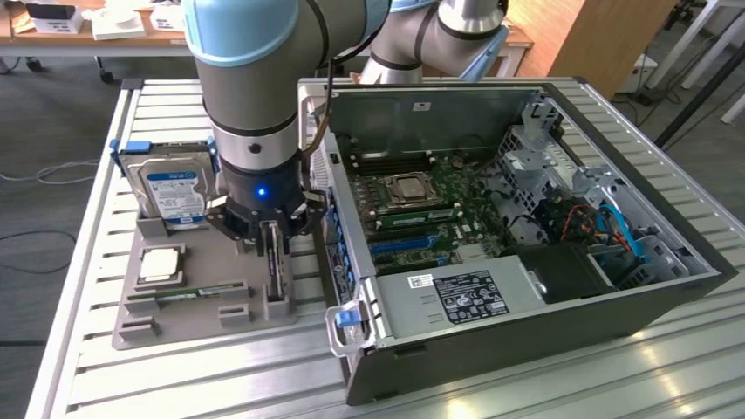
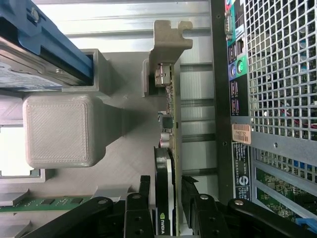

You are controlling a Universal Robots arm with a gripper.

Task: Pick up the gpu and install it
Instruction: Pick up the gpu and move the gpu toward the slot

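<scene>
A: Exterior view?
B: Arm point(image 1: 250, 87) drops in from the upper left of the frame. Hand point(image 1: 271, 246) sits left of centre, right on top of the gpu point(image 1: 276, 279). The gpu stands on edge in a slot of the grey fixture tray point(image 1: 174, 327), on the tray's side nearest the open PC case point(image 1: 524, 349).
A: Rest of the tray?
B: Hard drive point(image 1: 173, 188) with blue label stands upright at the back. CPU point(image 1: 160, 264) lies flat in front of it. Memory stick point(image 1: 187, 295) lies in its slot nearer the front. All on the slatted table point(image 1: 174, 384). The case takes the exterior view's right, with the motherboard point(image 1: 420, 205) exposed and the power supply point(image 1: 460, 297) along the lower edge.
A: Wrist view?
B: It looks along the gpu point(image 2: 172, 114) edge-on. Silvery bracket point(image 2: 168, 37) is at the far end, against a grey fixture post. Black fingers point(image 2: 143, 198) stand one each side of the card's near end. Hand point(image 2: 166, 193) is part shut and grips the card. The card sits in the fixture, not lifted.
A: Neighbours?
B: Case rear panel point(image 2: 277, 74), perforated grille and ports, is just beside one face of the card. On the other side is a grey printed block point(image 2: 57, 129), with the hard drive point(image 2: 25, 74) and its blue rail beyond. The memory stick point(image 2: 44, 203) is near the fingers.
</scene>
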